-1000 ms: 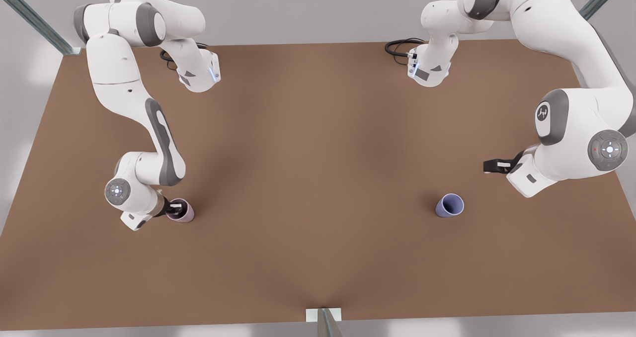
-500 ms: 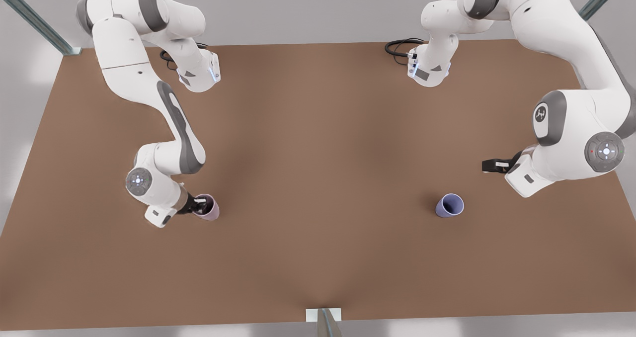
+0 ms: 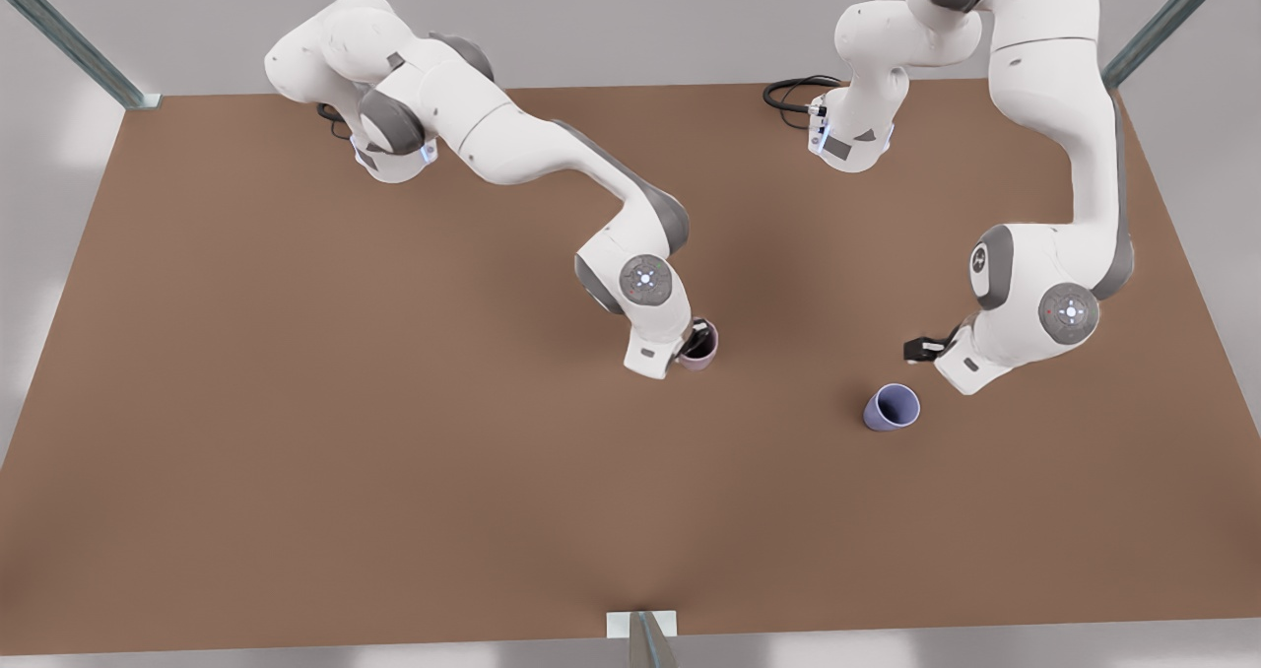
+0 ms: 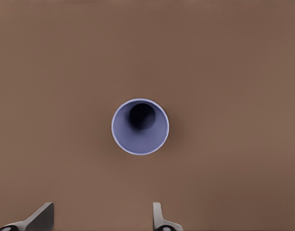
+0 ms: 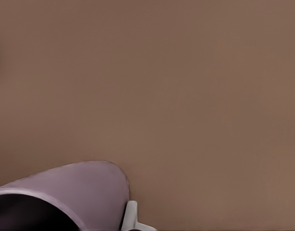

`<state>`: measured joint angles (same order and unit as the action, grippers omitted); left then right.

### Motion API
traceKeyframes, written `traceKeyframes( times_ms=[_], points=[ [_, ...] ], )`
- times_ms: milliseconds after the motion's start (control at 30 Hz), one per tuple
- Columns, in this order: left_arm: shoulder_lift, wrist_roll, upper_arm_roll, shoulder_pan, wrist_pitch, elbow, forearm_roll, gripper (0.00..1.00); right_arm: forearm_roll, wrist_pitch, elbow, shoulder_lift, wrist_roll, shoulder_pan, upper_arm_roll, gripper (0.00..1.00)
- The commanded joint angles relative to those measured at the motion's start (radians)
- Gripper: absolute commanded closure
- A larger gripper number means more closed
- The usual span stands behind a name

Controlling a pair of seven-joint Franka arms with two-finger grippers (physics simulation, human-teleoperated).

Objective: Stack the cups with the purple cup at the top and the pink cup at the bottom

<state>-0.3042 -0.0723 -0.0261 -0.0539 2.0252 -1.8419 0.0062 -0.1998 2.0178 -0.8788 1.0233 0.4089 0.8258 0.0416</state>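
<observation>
Fingers of the right gripper (image 3: 701, 337) closed on the pink cup (image 3: 702, 351), gripping it at the rim. In the right wrist view, one pale fingertip (image 5: 130, 216) pressed against the outside of the mauve wall (image 5: 80, 192), dark inside of the cup just next to it; second finger not made out there. Cup upright or nearly so in the grip, mouth up, near the middle of the brown table (image 3: 394, 471). Cannot tell whether its base touches the tabletop. Behind the grip, white wrist and forearm reaching in from the base at the far edge on the front view's left.

Fingers of the left gripper (image 3: 917, 350) spread wide and holding nothing: two fingertips (image 4: 42, 217) well apart in the left wrist view, bare table between them. Purple cup (image 4: 140, 126) seen straight down from that wrist, lavender rim, dark blue inside, standing upright on the table, clear of both fingertips. In the front view, the same cup (image 3: 892, 408) toward the front view's right, free of any contact, with the left gripper near it on its far side and raised above the table. Arm bent back to the base at the far edge on the front view's right.

Cups well apart, pink one nearer the centre, purple one alone on the table.
</observation>
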Motion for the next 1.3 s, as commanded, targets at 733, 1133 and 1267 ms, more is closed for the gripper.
traceKeyframes(
  times_ms=[733,1133,1267],
  points=[
    [-0.236,-0.003,-0.009,0.005,0.36,-0.031,-0.008,0.04,-0.003,0.006,0.061,0.097,0.693,0.039,0.052,0.46],
    [-0.217,-0.001,-0.009,0.005,0.316,-0.03,-0.009,0.76,0.002,-0.12,-0.313,-0.319,0.277,-0.14,0.046,0.32],
    [-0.176,0.025,0.003,0.003,0.264,-0.014,-0.008,0.79,0.033,-0.152,-0.698,-0.726,-0.078,-0.579,-0.077,0.0]
  ],
)
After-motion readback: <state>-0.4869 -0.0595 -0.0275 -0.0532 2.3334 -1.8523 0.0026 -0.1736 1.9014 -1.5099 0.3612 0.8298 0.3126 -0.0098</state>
